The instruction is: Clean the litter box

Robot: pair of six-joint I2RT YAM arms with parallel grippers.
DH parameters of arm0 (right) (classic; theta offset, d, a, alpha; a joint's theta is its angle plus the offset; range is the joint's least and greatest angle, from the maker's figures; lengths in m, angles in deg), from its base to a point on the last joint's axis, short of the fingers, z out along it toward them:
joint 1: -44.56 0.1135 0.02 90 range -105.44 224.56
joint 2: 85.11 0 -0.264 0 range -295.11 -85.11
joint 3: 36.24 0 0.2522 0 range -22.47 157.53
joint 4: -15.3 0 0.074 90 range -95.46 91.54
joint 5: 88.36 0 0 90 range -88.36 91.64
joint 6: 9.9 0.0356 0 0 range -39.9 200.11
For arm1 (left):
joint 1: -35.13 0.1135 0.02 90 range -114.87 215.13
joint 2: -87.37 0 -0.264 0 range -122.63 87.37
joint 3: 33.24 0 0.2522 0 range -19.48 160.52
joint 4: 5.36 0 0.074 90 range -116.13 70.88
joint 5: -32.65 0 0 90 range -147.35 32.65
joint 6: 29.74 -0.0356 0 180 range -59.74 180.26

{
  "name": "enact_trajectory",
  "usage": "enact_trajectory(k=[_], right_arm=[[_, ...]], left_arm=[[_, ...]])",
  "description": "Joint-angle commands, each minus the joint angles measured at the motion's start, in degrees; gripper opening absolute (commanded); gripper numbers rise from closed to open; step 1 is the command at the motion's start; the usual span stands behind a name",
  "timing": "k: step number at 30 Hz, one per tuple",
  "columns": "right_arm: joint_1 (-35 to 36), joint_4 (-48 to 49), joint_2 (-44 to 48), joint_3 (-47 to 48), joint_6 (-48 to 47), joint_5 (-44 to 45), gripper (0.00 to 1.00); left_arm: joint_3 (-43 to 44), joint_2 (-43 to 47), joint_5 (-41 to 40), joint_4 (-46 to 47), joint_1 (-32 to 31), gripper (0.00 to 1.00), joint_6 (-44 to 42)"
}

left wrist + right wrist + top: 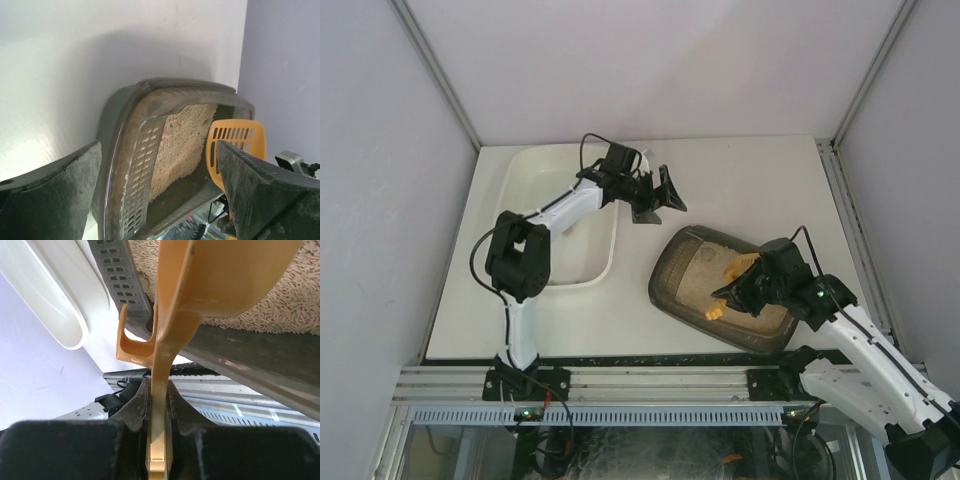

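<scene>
The dark grey-brown litter box with beige litter sits right of centre; it also shows in the left wrist view and the right wrist view. My right gripper is shut on the handle of an orange slotted scoop, held over the litter; the handle sits clamped between the jaws. The scoop head shows in the left wrist view. My left gripper is open and empty, above the table just behind the litter box, facing it.
A cream-white rectangular tub stands at the back left, under my left arm; its rim shows in the right wrist view. Grey walls enclose the white table. A metal rail runs along the near edge.
</scene>
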Motion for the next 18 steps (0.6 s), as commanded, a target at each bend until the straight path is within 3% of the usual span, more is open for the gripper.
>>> enact_trajectory(k=[1, 6, 18], right_arm=[[1.1, -3.1, 1.5, 0.1, 1.2, 1.8, 0.0], [1.7, -2.6, 1.7, -1.0, 1.0, 1.3, 0.0], [2.5, 10.4, 0.8, -7.6, 6.2, -2.8, 0.0]], left_arm=[[-1.6, -0.6, 2.7, -5.3, -1.7, 1.0, -4.0], [-3.3, -1.1, 1.1, -7.0, -3.6, 1.0, -8.3], [-5.3, -4.4, 3.9, -7.1, -5.4, 1.0, -8.8]])
